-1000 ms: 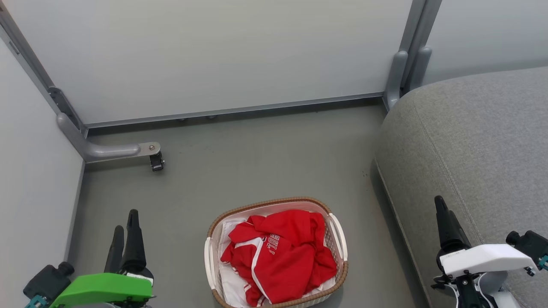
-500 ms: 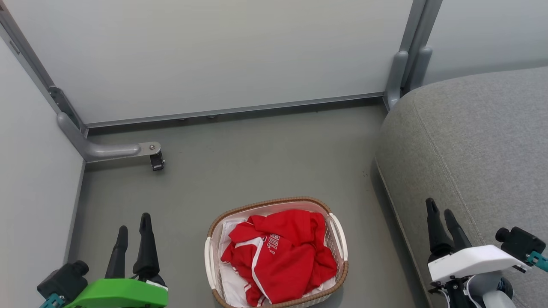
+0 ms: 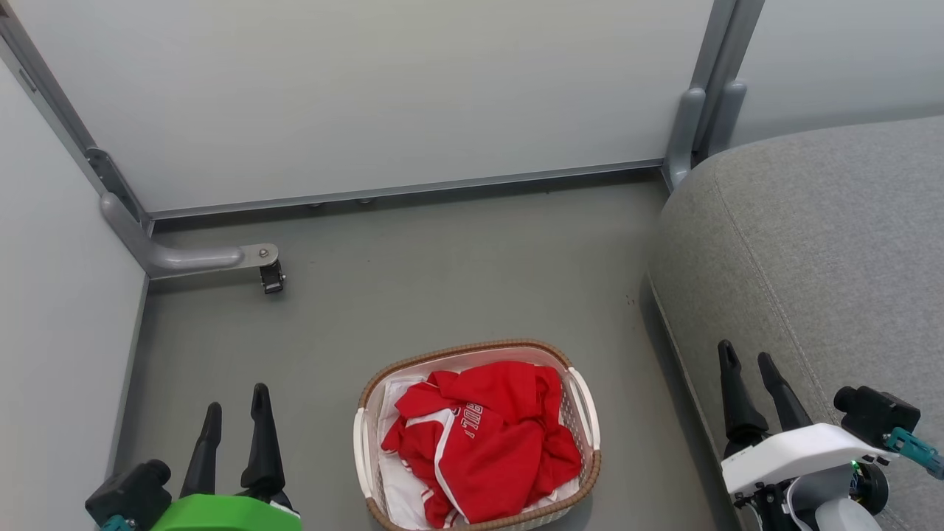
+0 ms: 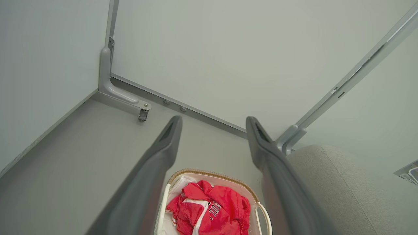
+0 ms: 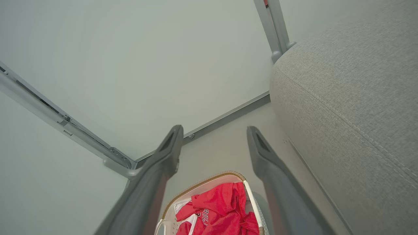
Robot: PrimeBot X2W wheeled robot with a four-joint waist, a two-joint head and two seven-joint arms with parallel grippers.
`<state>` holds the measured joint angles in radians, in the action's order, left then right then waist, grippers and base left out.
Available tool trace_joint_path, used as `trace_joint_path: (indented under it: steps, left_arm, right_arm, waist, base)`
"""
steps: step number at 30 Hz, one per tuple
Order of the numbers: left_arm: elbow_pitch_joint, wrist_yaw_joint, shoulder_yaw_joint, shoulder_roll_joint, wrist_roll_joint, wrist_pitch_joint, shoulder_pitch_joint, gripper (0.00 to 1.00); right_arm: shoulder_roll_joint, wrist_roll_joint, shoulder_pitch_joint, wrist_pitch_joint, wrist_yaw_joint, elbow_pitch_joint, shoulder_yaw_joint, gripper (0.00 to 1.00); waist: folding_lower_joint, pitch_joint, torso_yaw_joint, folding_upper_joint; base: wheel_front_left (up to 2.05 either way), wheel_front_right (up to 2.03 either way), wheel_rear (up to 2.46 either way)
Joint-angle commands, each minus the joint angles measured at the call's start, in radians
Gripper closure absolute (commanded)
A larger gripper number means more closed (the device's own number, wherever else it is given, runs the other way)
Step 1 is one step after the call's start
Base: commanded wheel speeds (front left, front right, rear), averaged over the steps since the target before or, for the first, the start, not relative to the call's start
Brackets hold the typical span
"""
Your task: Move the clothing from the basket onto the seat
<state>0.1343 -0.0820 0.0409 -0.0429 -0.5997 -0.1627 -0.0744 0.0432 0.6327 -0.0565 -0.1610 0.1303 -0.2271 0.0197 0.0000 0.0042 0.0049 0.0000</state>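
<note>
Left gripper [image 3: 236,397] spread, empty | right gripper [image 3: 745,352] likewise | clothing [image 3: 487,442] in basket [image 3: 472,345] (on floor [image 3: 442,280])

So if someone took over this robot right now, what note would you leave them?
Left gripper: open, holding nothing, above the floor left of the basket.
Right gripper: open, holding nothing, by the seat edge.
Red clothing: heaped in the basket, on the floor beside the seat.
Done: nothing yet.
Left: grasp the clothing, lift it, lay it on the seat.
</note>
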Motion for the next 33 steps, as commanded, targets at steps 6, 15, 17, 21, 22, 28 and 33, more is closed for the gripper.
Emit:
trace_joint_path:
  steps: [6,15,17,21,22,28,33]
  left_arm:
    - [0.005,0.006,0.009,-0.009,0.07,-0.022,-0.018,0.0]
    - [0.024,0.008,0.022,-0.009,0.132,-0.043,-0.023,0.0]
    - [0.028,0.009,0.025,-0.009,0.147,-0.045,-0.024,0.0]
    - [0.033,0.01,0.03,-0.01,0.174,-0.054,-0.029,0.0]
    - [0.034,0.011,0.031,-0.009,0.18,-0.056,-0.03,0.0]
    - [0.041,0.014,0.038,-0.01,0.221,-0.069,-0.036,0.0]
    - [0.047,0.018,0.043,-0.01,0.248,-0.077,-0.039,0.0]
  right_arm:
    - [0.007,-0.072,-0.004,-0.024,0.0,0.003,0.01,0.0]
    - [0.008,-0.148,-0.009,-0.045,0.001,-0.009,0.015,0.0]
    - [0.008,-0.163,-0.009,-0.049,0.001,-0.011,0.017,0.0]
    - [0.008,-0.191,-0.01,-0.056,0.0,-0.015,0.023,0.0]
    - [0.008,-0.197,-0.01,-0.058,0.0,-0.016,0.023,0.0]
    - [0.009,-0.242,-0.011,-0.071,0.0,-0.019,0.028,0.0]
    - [0.009,-0.279,-0.012,-0.081,0.001,-0.02,0.033,0.0]
  waist:
    - [0.0,0.0,0.002,0.0]
    - [0.0,0.001,0.007,0.0]
    - [0.0,0.002,0.008,0.0]
    - [0.0,0.002,0.01,0.0]
    - [0.0,0.002,0.011,0.0]
    - [0.0,0.003,0.013,0.0]
    - [0.0,0.004,0.014,0.0]
  base:
    - [0.0,0.0,0.0]
    - [0.0,0.0,0.0]
    - [0.0,0.0,0.0]
    - [0.0,0.0,0.0]
    - [0.0,0.0,0.0]
    - [0.0,0.0,0.0]
    - [0.0,0.0,0.0]
